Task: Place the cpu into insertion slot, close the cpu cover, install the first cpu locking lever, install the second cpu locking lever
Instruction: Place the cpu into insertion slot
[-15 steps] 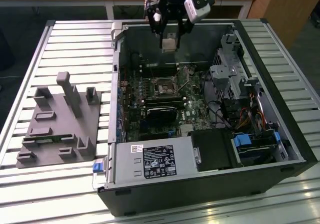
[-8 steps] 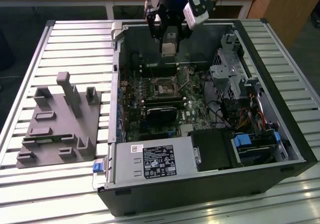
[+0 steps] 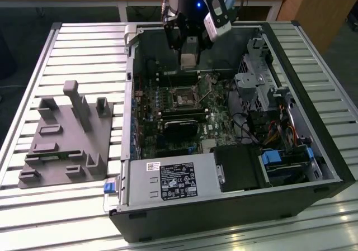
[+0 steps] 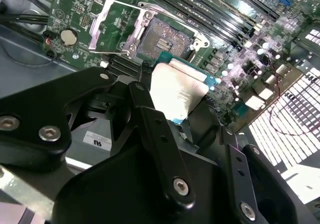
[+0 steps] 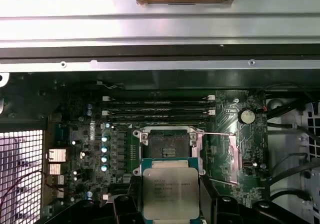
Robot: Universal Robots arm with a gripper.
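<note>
Pinching the chip (image 5: pixel 169 189) flat by its edges, the tool (image 3: pixel 189 61) hovers at the exterior view's upper middle, seemingly just above the bare socket (image 5: pixel 167 145), whose cover (image 4: pixel 114 27) lies swung aside for entry.

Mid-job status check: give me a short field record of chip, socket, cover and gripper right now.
gripper: shut on the processor chip, above the motherboard
processor chip: held, metal face showing in both wrist views, not yet in the socket
socket: empty, uncovered
socket cover: swung open beside the socket
computer case: lying open on a slatted table
</note>
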